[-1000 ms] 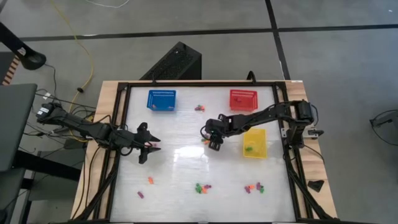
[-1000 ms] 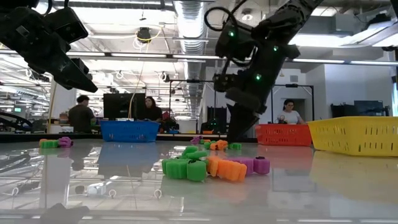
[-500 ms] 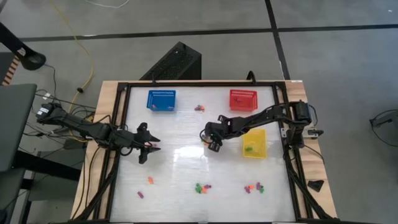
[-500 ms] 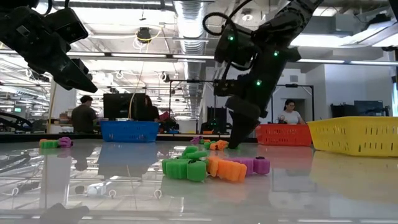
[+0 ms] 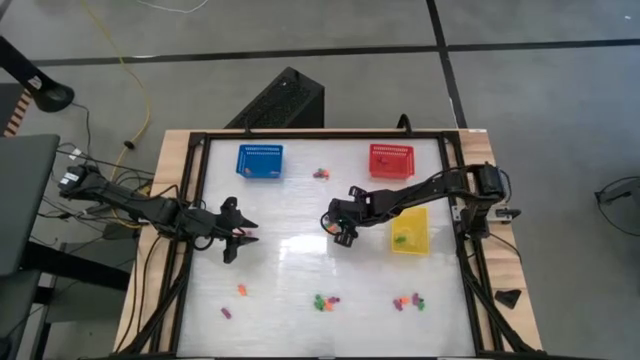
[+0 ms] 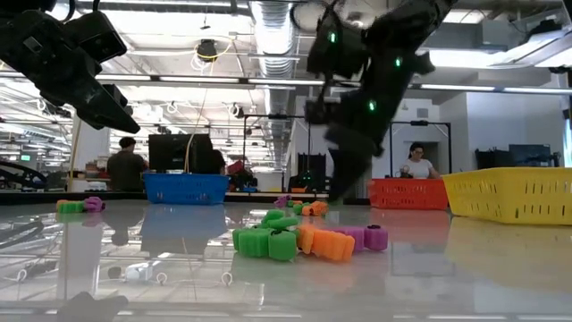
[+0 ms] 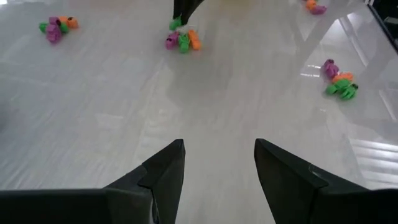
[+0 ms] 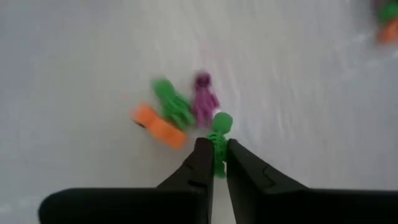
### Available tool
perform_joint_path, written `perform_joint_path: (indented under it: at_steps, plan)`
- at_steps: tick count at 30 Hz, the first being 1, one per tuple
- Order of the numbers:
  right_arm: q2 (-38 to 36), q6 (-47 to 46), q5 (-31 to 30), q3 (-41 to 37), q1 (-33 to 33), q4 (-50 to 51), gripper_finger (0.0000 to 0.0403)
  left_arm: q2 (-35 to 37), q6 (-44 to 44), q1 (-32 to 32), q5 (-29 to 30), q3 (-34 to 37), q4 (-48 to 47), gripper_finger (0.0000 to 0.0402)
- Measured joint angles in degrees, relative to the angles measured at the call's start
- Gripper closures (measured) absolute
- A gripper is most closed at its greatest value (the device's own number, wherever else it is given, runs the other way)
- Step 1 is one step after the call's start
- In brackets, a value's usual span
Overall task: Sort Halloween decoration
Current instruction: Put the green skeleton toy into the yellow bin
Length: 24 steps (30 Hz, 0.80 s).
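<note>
— Green trinket point(image 8: 217, 140) between the right gripper point(image 8: 215, 167)'s fingers, is that a grip?

— It looks so. The wrist view shows the two dark fingers closed on the green figure's body, its round head poking out past the tips. An orange piece point(image 8: 158, 129), a second green one point(image 8: 172, 106) and a purple one point(image 8: 203, 98) lie just beside it on the white table point(image 5: 290, 265).

— Why there?

— That cluster sits mid-table, near the yellow basket point(image 5: 409, 229); I judge one colour is being taken out for a basket.

— And the left gripper point(image 7: 217, 163)?

— Jaws spread wide, holding nothing, hovering over a small trinket cluster on the left side. It seems to be waiting. More trinket clusters point(image 5: 325, 301) lie along the near edge, unsorted.
</note>
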State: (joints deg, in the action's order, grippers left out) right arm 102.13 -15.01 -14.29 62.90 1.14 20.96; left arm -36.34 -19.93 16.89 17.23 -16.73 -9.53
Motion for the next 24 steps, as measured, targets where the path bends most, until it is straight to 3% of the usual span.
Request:
perform_joint_path:
  at_steps: [11, 16, 24]
  plan:
    - [-4.2, -3.5, -0.8, 0.2, 7.3, 0.0, 0.0366, 0.0, 0.8, 0.0, 3.0, 0.0, -0.1, 0.0219]
    - [-4.3, -5.1, -4.9, 0.2, 11.5, 0.0, 0.0382, 0.0, 1.0, 0.0, 3.1, 0.0, -0.1, 0.0219]
    - [-4.3, -4.3, -13.1, 0.2, 14.1, 0.9, 0.0332, 0.0, 0.6, 0.0, 5.8, 0.0, 0.0, 0.0219]
